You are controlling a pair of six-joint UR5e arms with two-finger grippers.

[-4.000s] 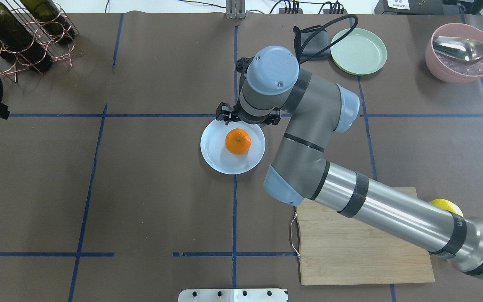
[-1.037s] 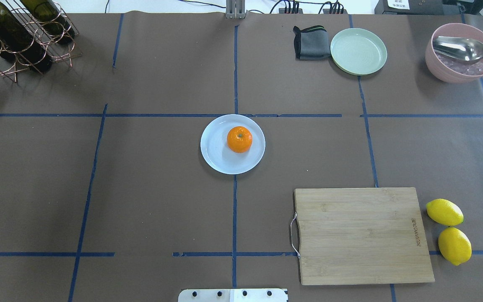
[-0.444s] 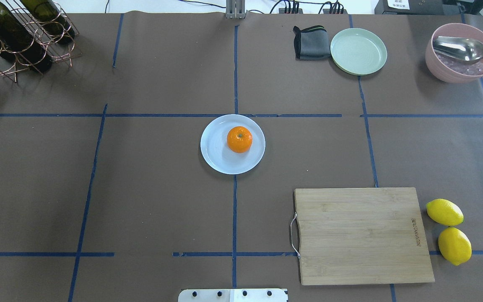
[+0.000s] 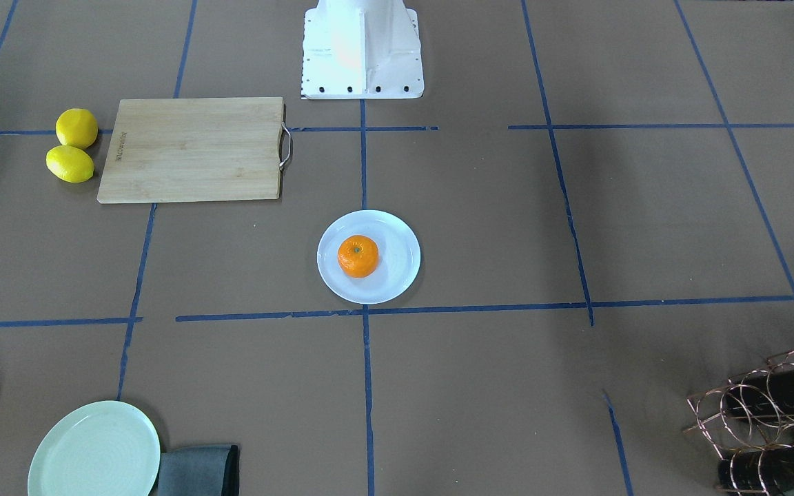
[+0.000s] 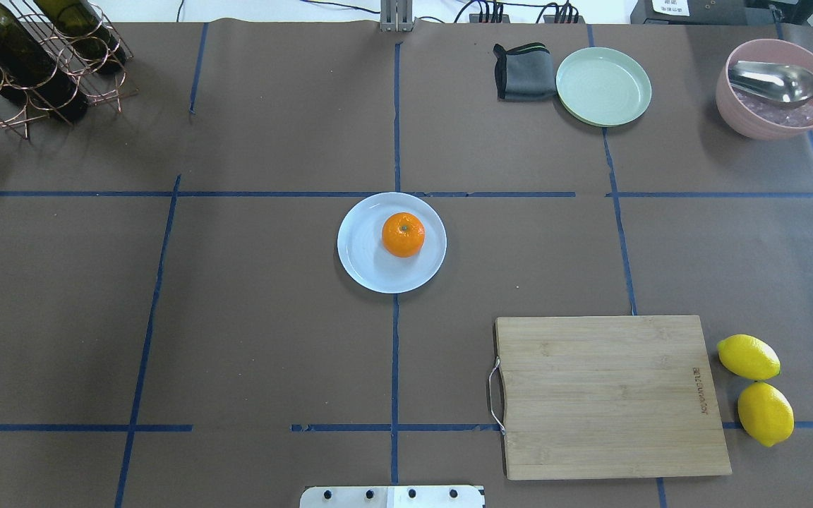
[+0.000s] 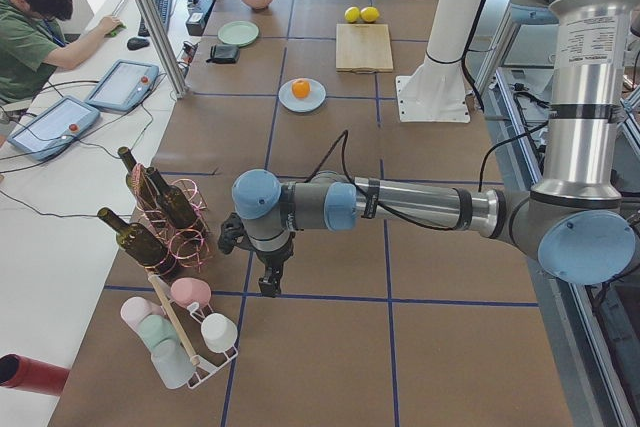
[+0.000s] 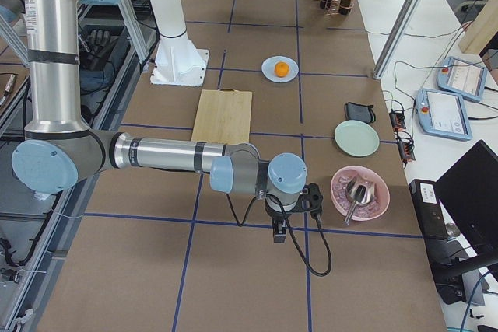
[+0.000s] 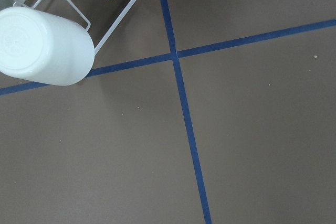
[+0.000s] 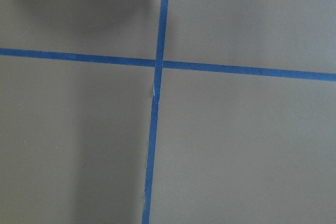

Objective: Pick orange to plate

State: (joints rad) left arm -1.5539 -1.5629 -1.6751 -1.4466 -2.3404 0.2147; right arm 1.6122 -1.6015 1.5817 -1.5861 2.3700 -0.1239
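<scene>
One bright orange (image 5: pixel 403 235), green stem dimple up, on white plate (image 5: pixel 364 264)

The orange (image 5: pixel 403 234) sits on the plate (image 5: pixel 364 264), with the cutting board (image 5: pixel 611 395) off to its right.

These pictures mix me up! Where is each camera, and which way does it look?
Front-facing: across the table, looking down on the orange on the plate; robot's base shows.
Overhead: behind the robot, looking forward and down; no arms.
Exterior left: table's end, left arm near.
Exterior right: other end, right arm near.
Left wrist: down at tape and a white cup; no fingers.
Right wrist: down at crossed tape; no fingers.
Shared: front-facing and overhead both see the orange.
</scene>
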